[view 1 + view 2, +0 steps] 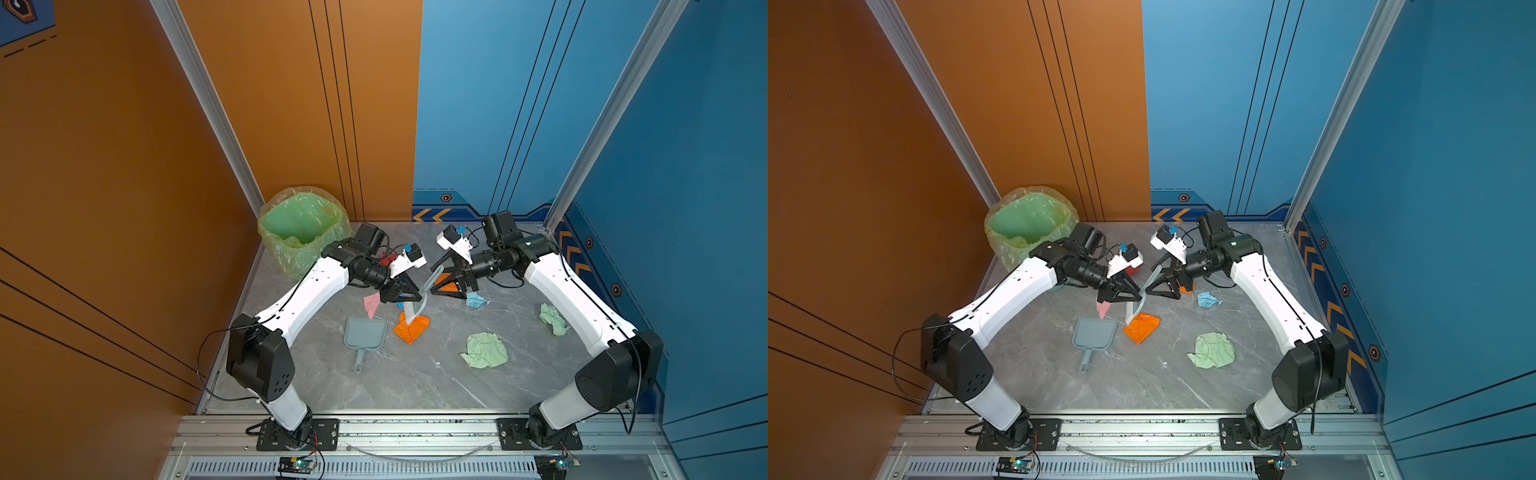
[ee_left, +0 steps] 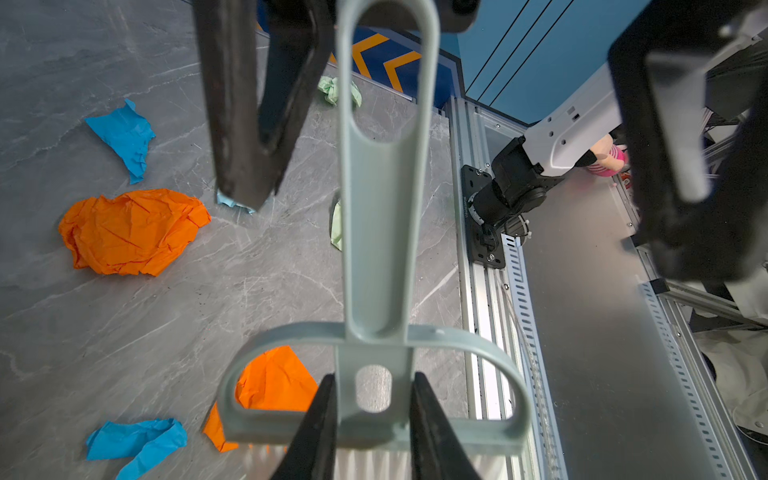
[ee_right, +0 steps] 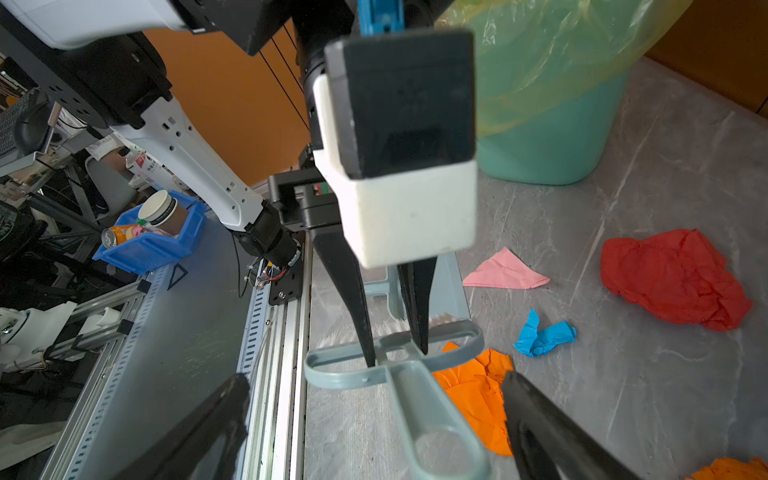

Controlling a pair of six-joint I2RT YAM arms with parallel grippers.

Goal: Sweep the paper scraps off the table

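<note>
Left gripper (image 2: 374,378): fingers clamped on the brush (image 2: 382,249) at its neck. Right gripper (image 3: 374,386): fingers wide around its handle (no contact visible). Paper scraps (image 1: 411,330) are scattered over the surface (image 1: 415,382), one orange piece just beside the dustpan (image 1: 365,332). Likely a handover; the right should close squarely before the left lets go.

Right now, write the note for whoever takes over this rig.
Left gripper: shut on the brush near its head, bristles by the orange scrap.
Right gripper: open, jaws astride the brush's handle end, gripping nothing.
On the table: pink scrap, red scrap and bright blue scrap near the brush; light blue scrap, large pale green scrap and small pale green scrap toward the right arm. Dustpan lies empty, unheld.
Done: brush in hand.
Left: every scrap; none shows in the bin.
</note>
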